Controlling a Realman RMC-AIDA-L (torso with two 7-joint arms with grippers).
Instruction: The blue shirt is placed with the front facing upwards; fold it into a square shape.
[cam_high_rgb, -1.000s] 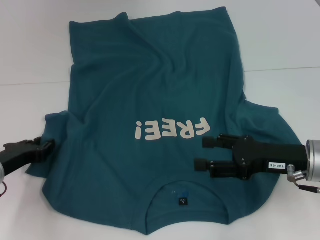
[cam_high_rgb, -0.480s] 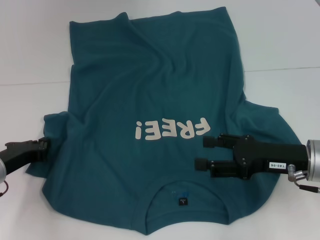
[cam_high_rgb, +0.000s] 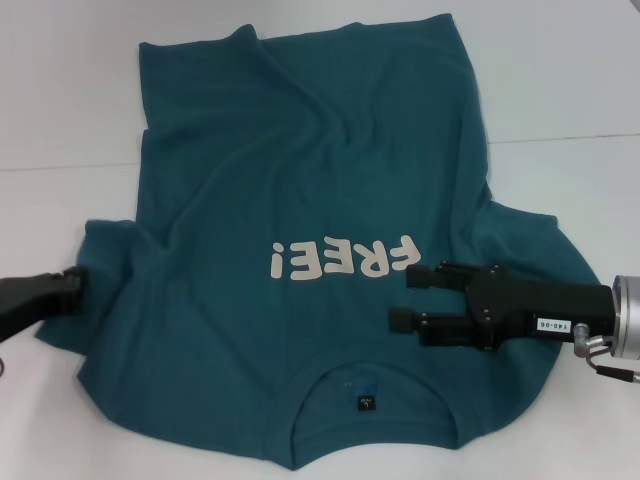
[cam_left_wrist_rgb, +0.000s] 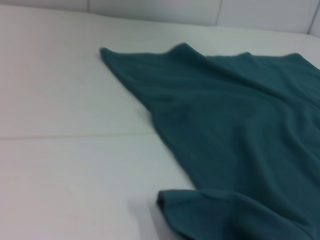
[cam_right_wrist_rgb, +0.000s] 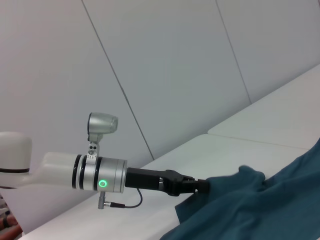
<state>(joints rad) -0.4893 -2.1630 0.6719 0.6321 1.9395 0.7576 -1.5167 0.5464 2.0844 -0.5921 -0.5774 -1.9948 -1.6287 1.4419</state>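
The blue shirt (cam_high_rgb: 300, 200) lies flat on the white table, print up, with the cream "FREE!" print (cam_high_rgb: 340, 260) and the collar toward me. My left gripper (cam_high_rgb: 72, 288) is at the shirt's left sleeve (cam_high_rgb: 105, 255), shut on its edge; the right wrist view shows it pinching the sleeve (cam_right_wrist_rgb: 201, 186). My right gripper (cam_high_rgb: 401, 299) is open, hovering over the chest just right of the print, fingers pointing left. The left wrist view shows the sleeve (cam_left_wrist_rgb: 215, 210) and the shirt's side and hem (cam_left_wrist_rgb: 225, 110).
The white table (cam_high_rgb: 60, 120) has a seam line across it behind the sleeves. A grey panelled wall (cam_right_wrist_rgb: 175, 65) stands behind the table in the right wrist view.
My left gripper has drawn back to the left, pulling the left sleeve outward with it. My right gripper has shifted slightly up and left over the chest.
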